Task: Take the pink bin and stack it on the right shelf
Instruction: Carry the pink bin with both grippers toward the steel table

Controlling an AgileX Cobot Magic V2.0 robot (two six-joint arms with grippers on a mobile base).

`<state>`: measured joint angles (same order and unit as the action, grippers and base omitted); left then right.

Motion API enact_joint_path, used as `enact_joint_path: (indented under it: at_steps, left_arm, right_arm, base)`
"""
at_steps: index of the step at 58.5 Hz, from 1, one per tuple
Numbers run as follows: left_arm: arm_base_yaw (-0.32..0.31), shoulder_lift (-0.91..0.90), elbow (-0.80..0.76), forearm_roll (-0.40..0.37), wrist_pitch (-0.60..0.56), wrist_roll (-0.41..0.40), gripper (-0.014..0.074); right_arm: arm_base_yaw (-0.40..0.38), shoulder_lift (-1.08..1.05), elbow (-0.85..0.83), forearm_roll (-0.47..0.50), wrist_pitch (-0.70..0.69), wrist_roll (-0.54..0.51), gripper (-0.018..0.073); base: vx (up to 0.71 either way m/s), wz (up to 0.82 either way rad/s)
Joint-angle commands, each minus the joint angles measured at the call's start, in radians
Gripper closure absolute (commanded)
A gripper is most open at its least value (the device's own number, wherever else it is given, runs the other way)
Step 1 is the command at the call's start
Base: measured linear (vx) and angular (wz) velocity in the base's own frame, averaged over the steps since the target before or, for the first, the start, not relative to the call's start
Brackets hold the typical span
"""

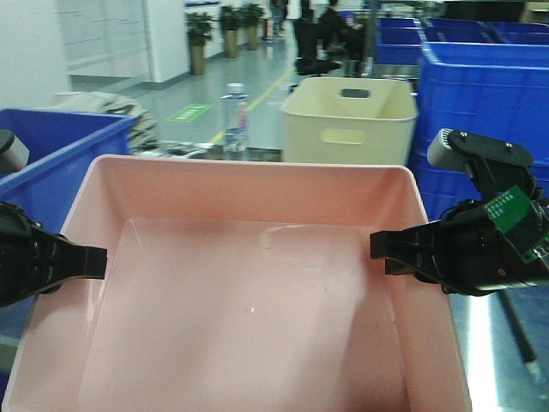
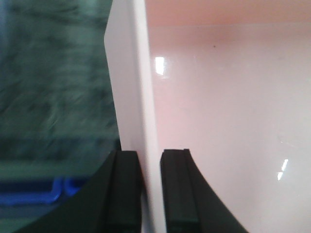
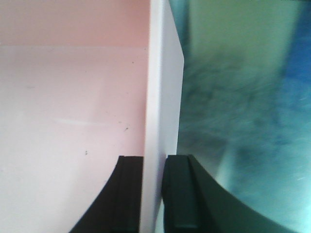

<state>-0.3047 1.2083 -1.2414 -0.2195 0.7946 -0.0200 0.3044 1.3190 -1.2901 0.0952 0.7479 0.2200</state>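
Pink bin point(image 1: 249, 300) fills the front view from centre to 6 o'clock, interior bare. Left gripper point(image 1: 93, 262) is clamped on its 9 o'clock wall and right gripper point(image 1: 382, 249) on its 3 o'clock wall. Both wrist views show one finger inside and one outside the rim.

Surroundings:
- 12 o'clock: clear water bottle point(image 1: 234, 120) just past the far rim.
- 1 o'clock: cream bin point(image 1: 347, 120) with handle slot.
- 2 o'clock: stacked blue crates point(image 1: 480, 94).
- 10 o'clock: another blue crate point(image 1: 51, 154).
- 4 o'clock: glossy right shelf point(image 1: 485, 352); contact with the bin cannot be told.

The bottle label and the green floor marking point(image 1: 189, 112) are illegible.
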Motion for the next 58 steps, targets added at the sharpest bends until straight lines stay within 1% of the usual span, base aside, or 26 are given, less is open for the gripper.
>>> enact_joint_path:
  at_steps: [1,12,23,43,58]
  left_arm:
    - [0.002,-0.031,-0.029,0.005,-0.061,0.011,0.0598]
    - [0.002,-0.030,-0.029,0.005,-0.061,0.011,0.0598]
    - [0.002,-0.030,-0.029,0.005,-0.061,0.011,0.0598]
    - [0.002,-0.030,-0.029,0.005,-0.061,0.011,0.0598]
    - [0.002,-0.030,-0.029,0.005,-0.061,0.011,0.0598]
  right_arm:
    - [-0.016,-0.037,-0.032,-0.040,-0.097,-0.007,0.0568]
    - [-0.016,-0.037,-0.032,-0.040,-0.097,-0.007,0.0568]
    - [-0.016,-0.037,-0.032,-0.040,-0.097,-0.007,0.0568]
    - [-0.016,-0.037,-0.032,-0.040,-0.097,-0.007,0.0568]
    - [-0.016,-0.037,-0.032,-0.040,-0.097,-0.007,0.0568]
  base:
    - [0.33,-0.60]
    - [0.32,-0.48]
    - [0.27,-0.29]
    - [0.19,-0.19]
    - [0.11,-0.04]
